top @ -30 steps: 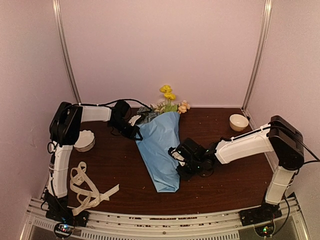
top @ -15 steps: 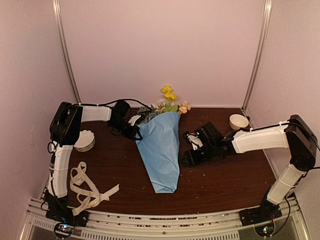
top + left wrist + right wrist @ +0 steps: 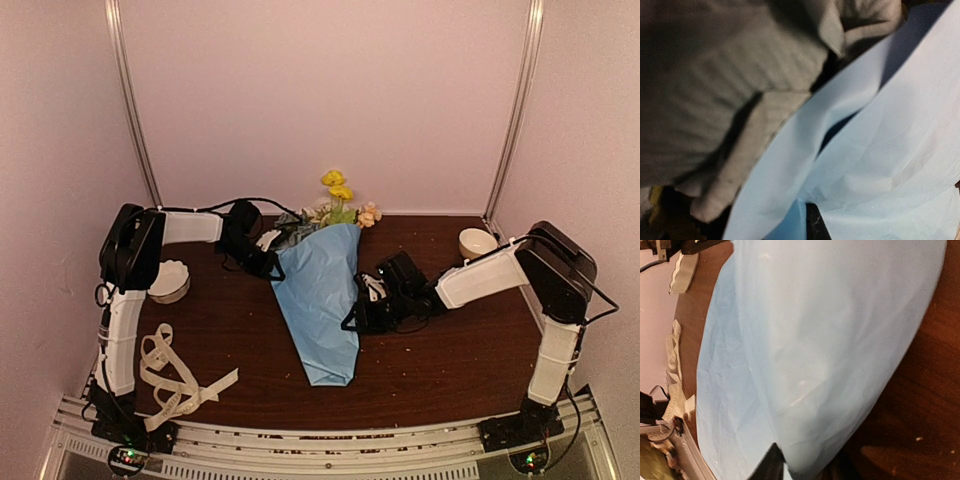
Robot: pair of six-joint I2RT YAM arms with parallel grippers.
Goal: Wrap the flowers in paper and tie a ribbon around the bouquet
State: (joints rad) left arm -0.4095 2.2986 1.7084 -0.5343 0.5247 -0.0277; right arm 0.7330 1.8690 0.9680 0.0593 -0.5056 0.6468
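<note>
One bouquet [image 3: 320,300] of mixed artificial flowers in a light-blue paper cone lies mid-desk, blooms toward the far edge of the dark wooden desk [image 3: 450,370]. The left gripper [image 3: 270,262] is closed at the cone's wide left rim; whether it pinches paper is hidden. The right gripper [image 3: 357,310] meets the cone's right side, and I cannot tell how far open it is. One cream-white looped ribbon [image 3: 170,375] lies well apart at the near left corner, so the cone may unroll if either arm leaves to fetch it. Two bowls: a white scalloped bowl [image 3: 168,280] at the left edge, a cream round bowl [image 3: 477,243] at the far right corner.

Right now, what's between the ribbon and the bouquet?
Only bare brown table lies between the ribbon and the bouquet. The top view shows it.
</note>
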